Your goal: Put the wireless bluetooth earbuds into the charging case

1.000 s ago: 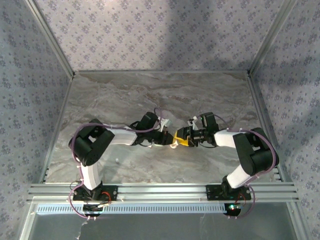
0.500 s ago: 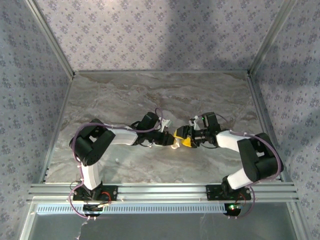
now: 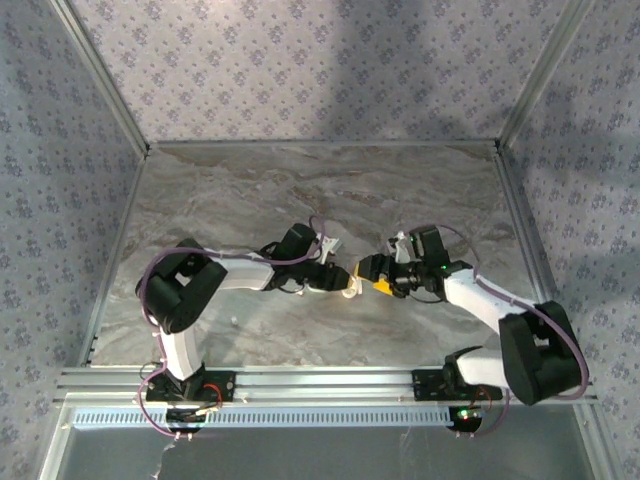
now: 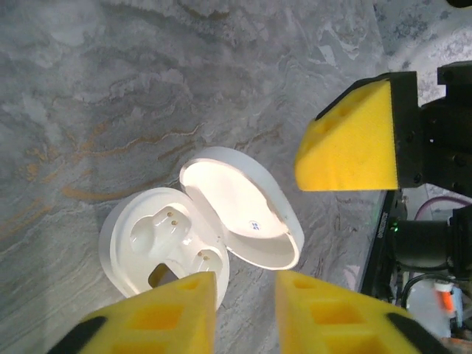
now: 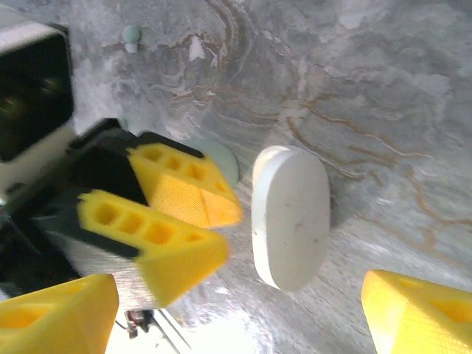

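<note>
Judging the tiny white plastic earbuds [image 5: 131, 34], seemingly lying well beyond the open white clamshell charging case [image 4: 158, 221], as light, hard and slippery; favouring a gentle pinch across the bulb; holding nothing, left gripper [image 4: 243, 284] standing half-parted beside the case, right gripper [image 5: 240, 295] gaping wide near it.

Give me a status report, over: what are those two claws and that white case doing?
Left gripper open, empty, at the charging case. Right gripper wide open, empty. Lid up, both wells look empty. Both grippers crowd close there.
</note>
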`<state>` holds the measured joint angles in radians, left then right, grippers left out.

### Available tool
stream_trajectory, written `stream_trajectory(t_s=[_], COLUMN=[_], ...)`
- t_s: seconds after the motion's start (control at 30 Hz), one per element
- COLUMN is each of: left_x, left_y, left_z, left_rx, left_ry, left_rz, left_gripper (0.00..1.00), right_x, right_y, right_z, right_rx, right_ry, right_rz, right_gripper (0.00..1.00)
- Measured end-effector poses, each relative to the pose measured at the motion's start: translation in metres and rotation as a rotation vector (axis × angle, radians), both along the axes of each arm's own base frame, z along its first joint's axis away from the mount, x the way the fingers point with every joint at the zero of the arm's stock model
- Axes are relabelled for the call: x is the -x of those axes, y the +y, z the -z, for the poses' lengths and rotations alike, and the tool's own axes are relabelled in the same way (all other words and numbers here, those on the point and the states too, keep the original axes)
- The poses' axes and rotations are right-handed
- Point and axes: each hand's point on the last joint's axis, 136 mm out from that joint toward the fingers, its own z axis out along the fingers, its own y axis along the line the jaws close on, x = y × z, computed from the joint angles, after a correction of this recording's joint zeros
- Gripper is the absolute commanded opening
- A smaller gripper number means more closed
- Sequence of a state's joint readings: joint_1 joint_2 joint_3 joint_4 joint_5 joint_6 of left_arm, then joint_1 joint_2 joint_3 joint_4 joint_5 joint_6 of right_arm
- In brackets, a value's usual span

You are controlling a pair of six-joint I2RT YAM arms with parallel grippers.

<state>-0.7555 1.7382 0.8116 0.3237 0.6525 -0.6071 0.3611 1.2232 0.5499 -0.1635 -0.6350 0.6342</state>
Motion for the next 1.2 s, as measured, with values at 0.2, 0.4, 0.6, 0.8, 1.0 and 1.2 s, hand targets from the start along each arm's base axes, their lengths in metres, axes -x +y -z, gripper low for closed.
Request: stream_trajectory(t_s=[0.2, 0.4, 0.6, 0.8, 1.0, 1.2], left_x=[-0.022, -0.046, -0.054, -0.055, -0.057, -0.056], left_y=[0.038, 0.078, 0.111, 0.126, 0.128, 0.131], left_z=[-0.034, -0.052, -0.051, -0.038, -0.039, -0.058], left_rx=[0.022, -0.04, -0.103, -0.155, -0.175, -0.154], left_ry=[-0.114, -0.218, -0.297, -0.316, -0.354, -0.411], left_rz=[-0.131, -0.308, -0.467, -0.521, -0.514, -0.52], left_gripper=[1.0, 1.0, 1.0, 1.0, 1.0, 1.0], right_x=[0.012, 0.02, 0.014, 0.007, -0.003, -0.005], right_y=[-0.001, 0.002, 0.004, 0.006, 0.001, -0.005], right_z=[0.006, 0.012, 0.021, 0.033, 0.041, 0.045], right_rx=[0.176, 0.361, 0.507, 0.626, 0.736, 0.83], right_ry=[-0.06, -0.145, -0.189, -0.189, -0.189, -0.195], right_rz=[-0.042, -0.099, -0.126, -0.141, -0.126, -0.12], right_gripper=[1.0, 1.0, 1.0, 1.0, 1.0, 1.0])
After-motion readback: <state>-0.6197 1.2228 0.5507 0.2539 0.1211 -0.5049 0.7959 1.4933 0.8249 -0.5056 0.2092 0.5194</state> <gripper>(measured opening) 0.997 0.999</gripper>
